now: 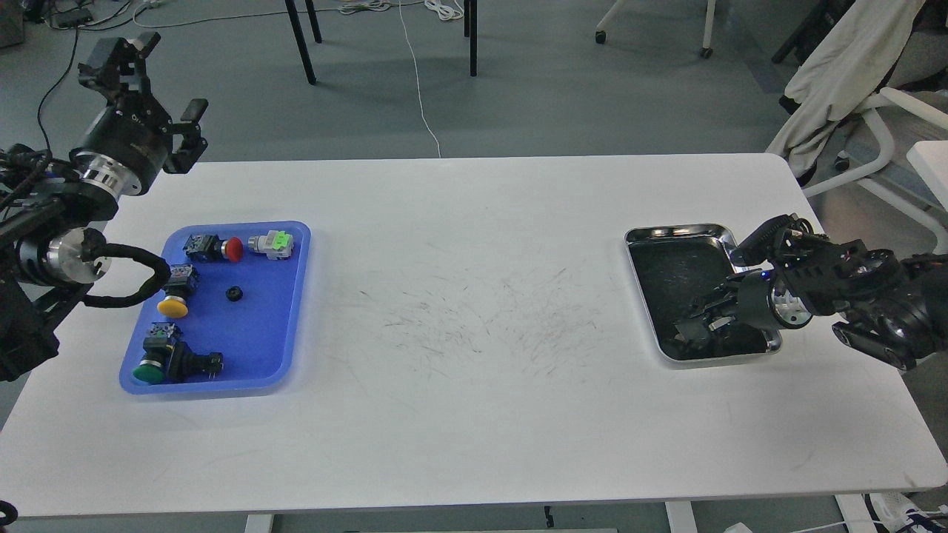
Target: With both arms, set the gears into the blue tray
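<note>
Two grippers are showing: the right gripper (692, 326) is reaching into the steel tray (670, 234), its opening unreadable. The left gripper (152, 81), spread open, is hovering beyond the blue tray (255, 333), where one gear (235, 294) is lying.

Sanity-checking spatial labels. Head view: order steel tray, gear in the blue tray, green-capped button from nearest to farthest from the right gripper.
1. steel tray: right gripper is inside it, at its near end.
2. gear: far left, mid blue tray.
3. green-capped button: blue tray's near-left corner, farthest.
</note>
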Tool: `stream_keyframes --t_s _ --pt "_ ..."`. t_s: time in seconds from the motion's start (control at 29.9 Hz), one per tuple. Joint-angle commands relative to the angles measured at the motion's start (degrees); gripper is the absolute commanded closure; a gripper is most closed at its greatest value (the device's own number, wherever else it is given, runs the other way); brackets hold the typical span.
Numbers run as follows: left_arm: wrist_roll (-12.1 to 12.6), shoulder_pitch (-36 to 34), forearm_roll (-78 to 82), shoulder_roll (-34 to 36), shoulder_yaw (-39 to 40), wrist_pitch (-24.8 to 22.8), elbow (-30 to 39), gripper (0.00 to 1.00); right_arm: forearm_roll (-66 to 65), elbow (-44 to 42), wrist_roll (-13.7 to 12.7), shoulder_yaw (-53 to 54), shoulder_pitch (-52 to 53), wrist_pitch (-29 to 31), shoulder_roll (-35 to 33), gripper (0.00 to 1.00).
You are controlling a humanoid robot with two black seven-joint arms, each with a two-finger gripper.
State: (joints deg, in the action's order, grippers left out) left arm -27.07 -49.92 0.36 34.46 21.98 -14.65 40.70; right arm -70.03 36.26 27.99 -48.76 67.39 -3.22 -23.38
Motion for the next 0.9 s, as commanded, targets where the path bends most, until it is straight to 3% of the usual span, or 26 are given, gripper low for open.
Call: stream_keyframes --t_s 0.0,0.44,0.57,0.74,0.87 --pt "0.00 0.00 -0.01 0.17 -0.10 0.06 0.09 0.00 0.07 -0.58 0.01 0.24 0.20 -0.65 0.09 0.98" --pt "0.00 0.00 -0.01 0.87 -0.27 0.06 0.26 0.00 0.33 -2.07 0.01 1.39 0.46 -1.79 2.03 0.96" --pt "0.00 0.00 -0.01 0.87 -0.27 0.06 0.26 0.00 1.47 -1.72 0.01 2.00 0.82 -1.79 1.85 0.46" --pt "0.00 0.00 0.08 0.87 -0.27 -0.03 0.26 0.00 1.91 -4.44 0.01 6.91 -0.15 -1.53 1.59 0.29" --pt "0.00 0.00 0.08 0.87 -0.27 0.06 0.26 0.00 3.49 -10.50 0.01 10.44 -3.30 -1.44 2.29 0.28"
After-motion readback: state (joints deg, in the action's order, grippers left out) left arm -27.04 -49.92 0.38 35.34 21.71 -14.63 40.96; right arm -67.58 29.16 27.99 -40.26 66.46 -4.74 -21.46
